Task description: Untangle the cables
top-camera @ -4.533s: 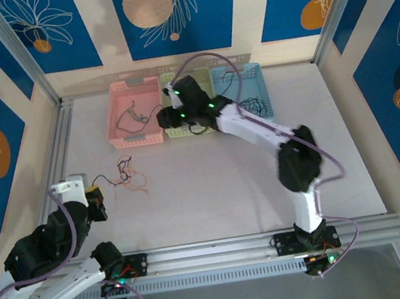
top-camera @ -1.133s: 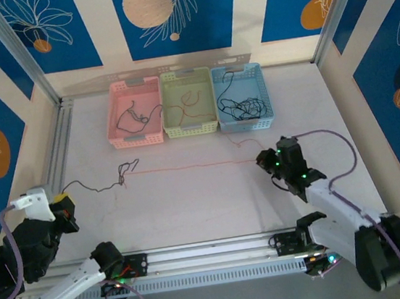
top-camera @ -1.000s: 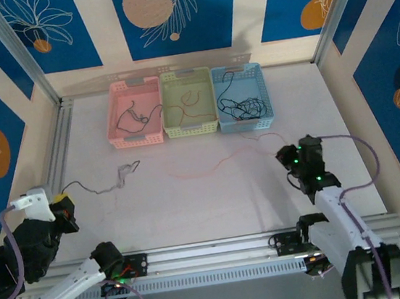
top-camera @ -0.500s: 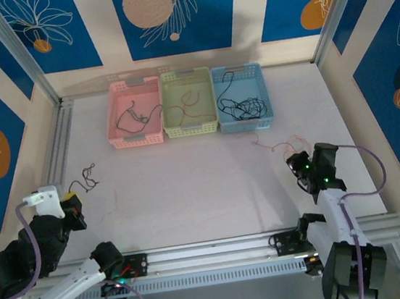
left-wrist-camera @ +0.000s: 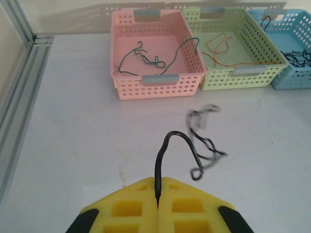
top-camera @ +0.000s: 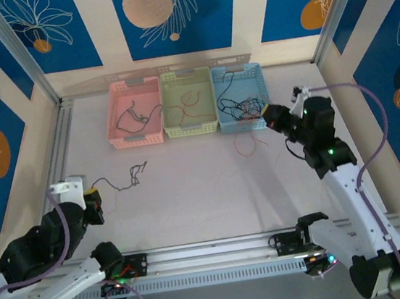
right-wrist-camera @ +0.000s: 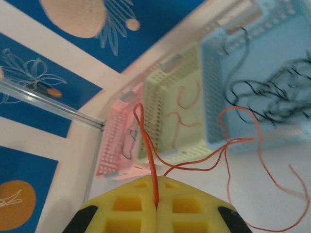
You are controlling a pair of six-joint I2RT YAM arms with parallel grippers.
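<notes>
landmark: pale green perforated plastic basket (top-camera: 192, 128), the middle of three in a row at the far side of the white tabletop (top-camera: 206, 200)
neighbours: pink perforated plastic basket (top-camera: 139, 139) against its left side; light blue perforated plastic basket (top-camera: 239, 124) against its right side
left gripper (left-wrist-camera: 158, 189): well to the near left of the green basket, raised over the table; yellow pads pressed together, pinching one end of a thin black cable (left-wrist-camera: 167, 140)
black cable: arches up from the pads, then runs in a loose kinked squiggle over the table, near-left of the green basket, in front of the pink one and apart from both
right gripper (right-wrist-camera: 155, 187): right of the green basket, raised by the blue basket's near right corner; pads clamped on a thin red-orange cable (right-wrist-camera: 151, 160)
red-orange cable: droops from the pads in loose loops, near-right of the green basket; contact with the table unclear
green basket holds: curled orange-brown wire (left-wrist-camera: 218, 48)
pink basket holds: dark teal-green wire (left-wrist-camera: 156, 61)
blue basket holds: tangle of black wires (top-camera: 242, 105)
</notes>
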